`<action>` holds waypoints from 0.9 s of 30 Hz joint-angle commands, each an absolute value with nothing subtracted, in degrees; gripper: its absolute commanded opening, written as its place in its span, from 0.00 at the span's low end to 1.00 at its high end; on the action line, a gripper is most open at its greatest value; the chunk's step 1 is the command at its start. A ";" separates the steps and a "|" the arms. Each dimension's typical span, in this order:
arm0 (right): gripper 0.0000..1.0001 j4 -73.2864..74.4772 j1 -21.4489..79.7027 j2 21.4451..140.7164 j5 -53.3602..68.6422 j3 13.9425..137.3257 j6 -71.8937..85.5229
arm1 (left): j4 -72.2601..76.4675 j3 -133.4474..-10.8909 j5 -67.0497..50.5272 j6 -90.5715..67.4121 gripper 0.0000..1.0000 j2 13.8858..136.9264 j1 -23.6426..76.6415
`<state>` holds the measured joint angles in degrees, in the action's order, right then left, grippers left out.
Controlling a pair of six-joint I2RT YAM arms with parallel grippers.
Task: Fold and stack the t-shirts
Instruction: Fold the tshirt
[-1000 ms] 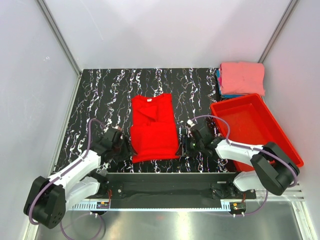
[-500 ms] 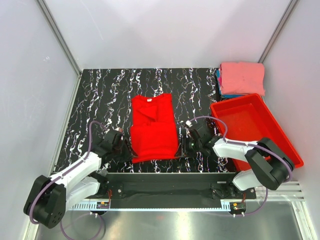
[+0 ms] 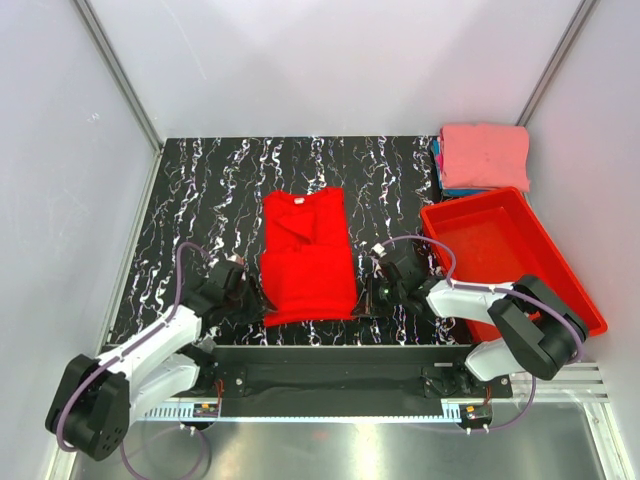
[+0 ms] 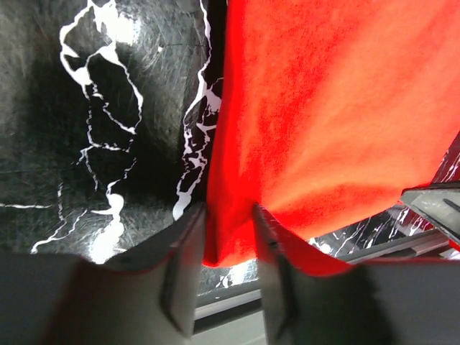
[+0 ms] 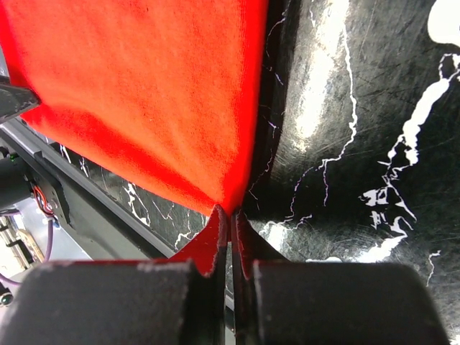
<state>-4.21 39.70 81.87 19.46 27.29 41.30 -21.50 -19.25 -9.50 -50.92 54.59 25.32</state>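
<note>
A bright red t-shirt (image 3: 305, 255), folded into a long strip, lies flat mid-table with its collar at the far end. My left gripper (image 3: 248, 298) is at its near left corner. In the left wrist view the red t-shirt (image 4: 323, 108) has that corner lying between the open fingers of the left gripper (image 4: 224, 215). My right gripper (image 3: 368, 293) is at the near right corner. The wrist view shows the right gripper (image 5: 231, 212) pinched tight on the tip of the red t-shirt (image 5: 144, 86). A folded salmon-pink t-shirt (image 3: 484, 155) rests on blue t-shirts (image 3: 440, 168) at the back right.
A rigid red plastic bin (image 3: 470, 218) stands on the right side of the table, behind my right arm. The black marbled tabletop (image 3: 205, 200) ends at a metal rail (image 3: 340, 355) just on the near side of both grippers. Grey walls close in the left, back and right.
The left gripper is still at the shirt's near left corner. The right gripper has shifted slightly nearer the table's front edge at the near right corner. The shirt lies unchanged.
</note>
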 commanded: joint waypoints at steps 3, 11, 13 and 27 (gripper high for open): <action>0.00 -3.52 39.81 81.74 18.37 26.02 41.22 | -27.59 -20.04 -4.40 -50.88 0.54 52.74 28.03; 0.00 -2.64 39.81 80.60 17.49 25.75 41.40 | -30.94 -18.72 -1.14 -55.19 0.57 51.06 31.55; 0.00 -1.67 39.81 79.90 16.97 25.66 41.31 | -31.20 -19.42 -0.18 -55.11 0.58 51.50 32.60; 0.00 -3.33 39.81 78.22 17.31 24.17 42.54 | -29.54 -16.97 -3.68 -60.02 0.55 50.36 34.63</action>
<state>-3.33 39.70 78.70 18.48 25.12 42.11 -28.80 -20.43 -1.98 -57.91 50.85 34.00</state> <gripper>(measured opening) 0.017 0.554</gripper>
